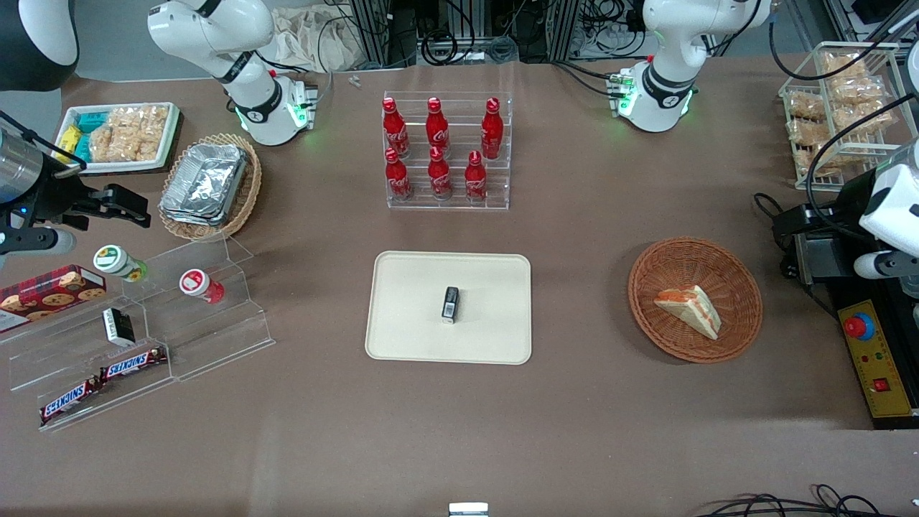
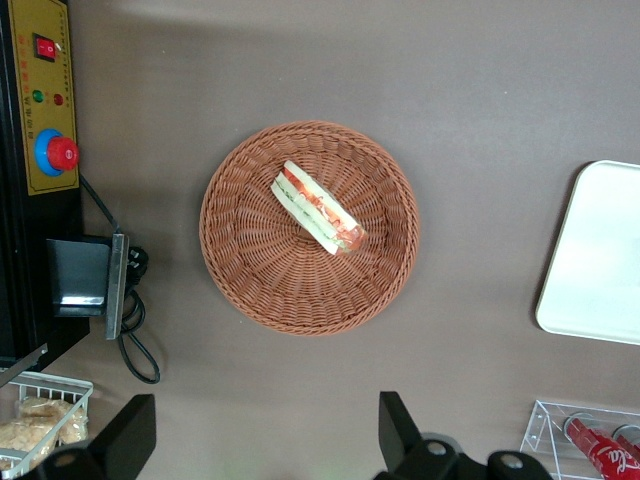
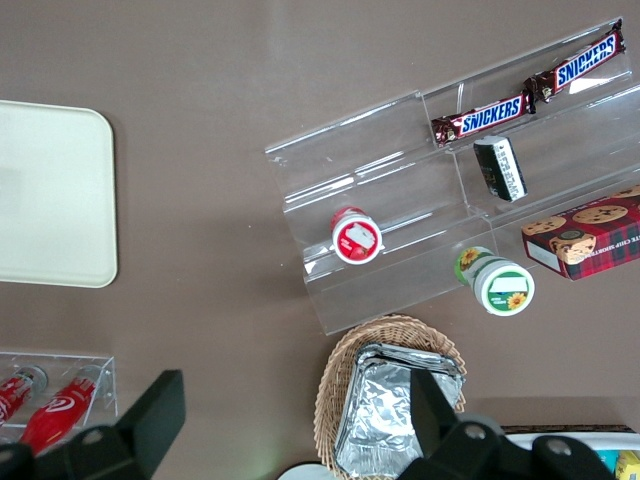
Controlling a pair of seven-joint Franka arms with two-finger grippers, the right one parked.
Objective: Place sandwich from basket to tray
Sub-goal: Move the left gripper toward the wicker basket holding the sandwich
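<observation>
The sandwich, a wrapped white wedge with orange-red and green filling, lies on its side in the round reddish-brown basket. The cream tray lies flat mid-table, beside the basket toward the parked arm's end, with a small black packet on it. My left gripper hangs open high above the table, its fingers spread wide over bare cloth, just farther from the front camera than the basket. Nothing is between them, and it touches neither sandwich nor basket.
A clear rack of red bottles stands farther from the front camera than the tray. A yellow control box with a red button and a wire rack of bagged snacks sit at the working arm's end. Clear snack shelves stand toward the parked arm's end.
</observation>
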